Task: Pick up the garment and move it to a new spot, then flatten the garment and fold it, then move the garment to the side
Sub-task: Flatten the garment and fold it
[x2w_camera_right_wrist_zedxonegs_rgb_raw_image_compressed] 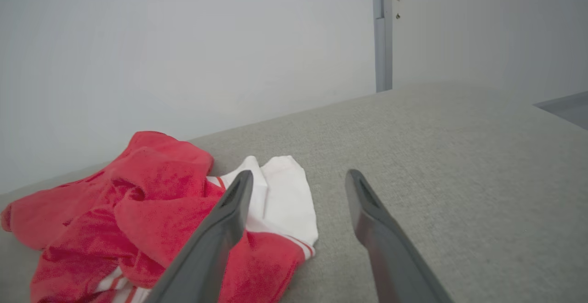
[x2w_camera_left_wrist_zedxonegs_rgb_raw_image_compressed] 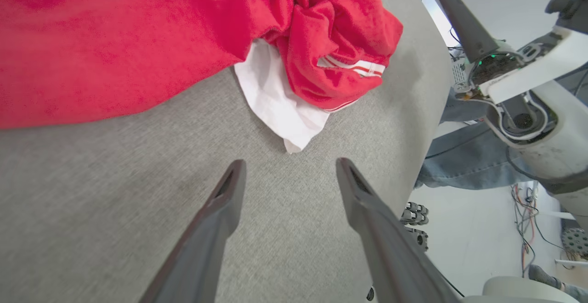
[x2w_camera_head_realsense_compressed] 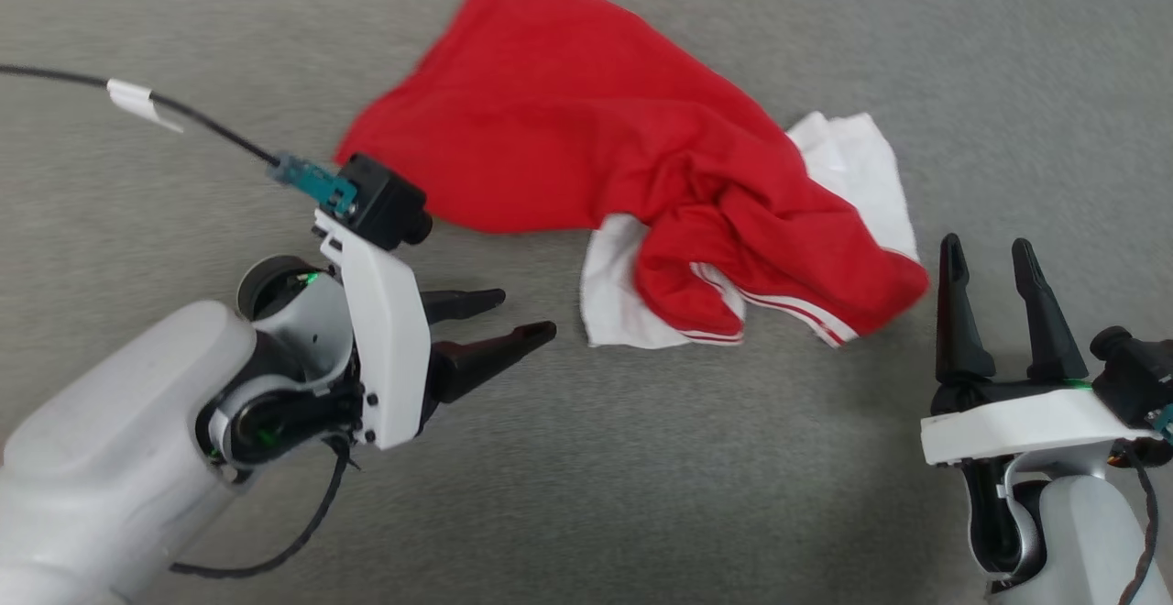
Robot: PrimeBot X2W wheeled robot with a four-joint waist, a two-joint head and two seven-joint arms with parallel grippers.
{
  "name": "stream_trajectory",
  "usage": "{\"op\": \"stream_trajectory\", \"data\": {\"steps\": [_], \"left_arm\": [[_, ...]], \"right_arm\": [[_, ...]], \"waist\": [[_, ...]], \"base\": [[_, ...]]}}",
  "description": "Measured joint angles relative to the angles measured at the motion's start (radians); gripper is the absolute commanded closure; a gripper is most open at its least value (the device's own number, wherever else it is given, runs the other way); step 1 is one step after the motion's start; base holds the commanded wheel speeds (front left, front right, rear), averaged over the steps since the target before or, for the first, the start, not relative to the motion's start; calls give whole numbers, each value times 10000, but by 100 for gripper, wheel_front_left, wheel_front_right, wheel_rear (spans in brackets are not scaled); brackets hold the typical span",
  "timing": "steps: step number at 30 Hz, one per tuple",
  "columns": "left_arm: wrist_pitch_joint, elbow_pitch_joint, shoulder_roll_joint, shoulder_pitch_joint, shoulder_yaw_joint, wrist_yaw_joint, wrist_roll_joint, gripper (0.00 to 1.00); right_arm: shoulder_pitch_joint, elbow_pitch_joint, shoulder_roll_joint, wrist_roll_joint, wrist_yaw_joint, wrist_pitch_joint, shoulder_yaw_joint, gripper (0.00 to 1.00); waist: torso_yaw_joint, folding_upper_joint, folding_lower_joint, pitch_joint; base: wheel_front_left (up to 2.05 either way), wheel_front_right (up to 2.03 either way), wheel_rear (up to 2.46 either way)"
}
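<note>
A thin red jersey shirt with white sleeves and white-and-red striped trim [x2w_camera_head_realsense_compressed: 586,147] lies crumpled on a grey fabric-covered table [x2w_camera_head_realsense_compressed: 641,495], in the upper middle of the head view. Its red body spreads smooth toward the upper left. Toward the lower right it bunches into folds, with the striped hem turned up along the lower edge. White sleeve cloth pokes out beneath the bunch at the centre and again at its right side.

In the left wrist view the shirt [x2w_camera_left_wrist_zedxonegs_rgb_raw_image_compressed: 115,41] fills the upper left. In the right wrist view it [x2w_camera_right_wrist_zedxonegs_rgb_raw_image_compressed: 92,229] heaps at the lower left, with a pale wall [x2w_camera_right_wrist_zedxonegs_rgb_raw_image_compressed: 183,41] behind the table.

The left gripper [x2w_camera_head_realsense_compressed: 527,312] comes in from the lower left. Its dark fingers are spread wide and empty, aimed at the white sleeve and near it but apart [x2w_camera_left_wrist_zedxonegs_rgb_raw_image_compressed: 290,163]. The right gripper [x2w_camera_head_realsense_compressed: 987,243] stands at the lower right with fingers pointing up the frame, also spread wide and holding nothing, just beside the bunched striped end [x2w_camera_right_wrist_zedxonegs_rgb_raw_image_compressed: 299,173]. A black cable with a white tag [x2w_camera_head_realsense_compressed: 137,101] trails off at the upper left.
</note>
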Motion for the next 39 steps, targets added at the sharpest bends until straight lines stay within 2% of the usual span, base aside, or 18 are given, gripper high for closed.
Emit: {"op": "stream_trajectory", "data": {"steps": [11, 17, 18, 20, 21, 27, 30, 34, 39], "left_arm": [[437, 803, -186, -918, -849, 0, -1154, 0], [345, 1302, -198, -1240, -1407, -13, -949, 0], [286, 1363, -213, -1256, -1469, -13, -997, 18], [178, 1455, -222, -1281, -1588, -13, -1045, 68], [178, 1455, -222, -1281, -1588, -13, -1045, 100], [-466, 1521, -293, -1332, -1691, -12, -1373, 100], [-809, 1266, -102, -1351, -1613, -12, -1695, 100], [-1179, 763, 642, -1203, -1574, -12, -1847, 100], [-1712, 546, 1927, -719, -1492, -12, -1956, 100]], "right_arm": [[-255, -75, -2, 591, 0, -2, 263, 0], [-321, -73, 0, 702, 0, 0, 364, 0], [-322, -69, 0, 711, 0, 0, 370, 0], [-322, -63, 2, 711, 0, 0, 362, 0], [-322, -63, 2, 711, 0, 0, 362, 0], [-189, -65, 2, 573, 0, -2, 140, 0], [-163, -52, 8, 422, 0, 0, 82, 0], [-58, -15, 2, 102, 0, 0, -4, 0], [-36, 2, 2, -150, 0, 0, -59, 0]], "waist": [[-1229, 0, 1, 894], [-1488, 0, 0, 1055], [-1502, 0, 0, 1054], [-1509, 0, 1, 1035], [-1509, 0, 1, 1035], [-1256, 0, 0, 850], [-996, 0, 0, 685], [-567, 0, 0, 421], [-27, 0, 0, 71]], "base": [[0, 0, 0], [0, 0, 0], [0, 0, 0], [0, 0, 0], [0, 0, 0], [0, 0, 0], [0, 0, 0], [0, 0, 0], [0, 0, 0]]}}
